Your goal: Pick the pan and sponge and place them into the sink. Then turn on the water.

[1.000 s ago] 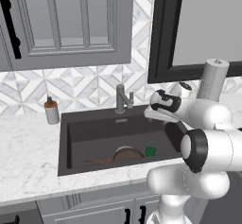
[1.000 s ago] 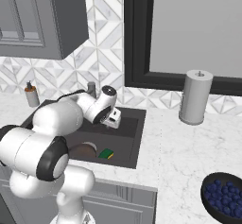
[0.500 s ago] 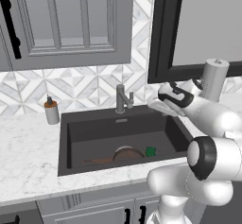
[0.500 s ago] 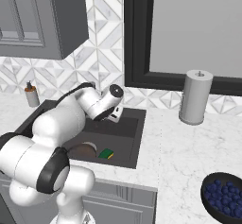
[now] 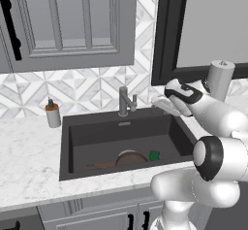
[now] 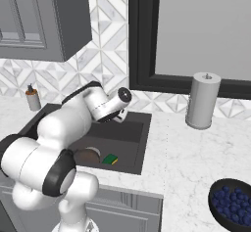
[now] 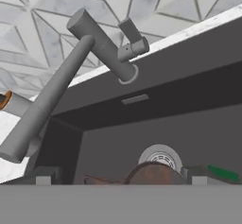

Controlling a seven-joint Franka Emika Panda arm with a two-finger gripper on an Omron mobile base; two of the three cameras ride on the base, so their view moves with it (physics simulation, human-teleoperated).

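Observation:
The dark brown pan (image 5: 128, 158) lies on the floor of the dark grey sink (image 5: 97, 132), handle pointing left, with the green sponge (image 5: 154, 155) just right of it. Both also show from the right, pan (image 6: 87, 155) and sponge (image 6: 110, 159) in the sink (image 6: 132, 128). My gripper (image 5: 162, 106) hovers open and empty above the sink's back right corner, pointing toward the grey faucet (image 5: 124, 101). In the hand view the faucet (image 7: 101, 46) and its lever sit ahead, apart from my gripper (image 7: 122, 178); the pan (image 7: 151, 173) and sponge (image 7: 222, 172) lie below. No water runs.
A soap dispenser (image 5: 52, 115) stands on the marble counter left of the sink. A paper towel roll (image 6: 202, 100) stands at the back right, and a dark bowl of blueberries (image 6: 233, 204) sits at the front right. Cabinets hang above on the left.
The hand has shifted slightly right and up over the sink's back right and the elbow has swung out. The jaws stayed open; pan and sponge have not moved.

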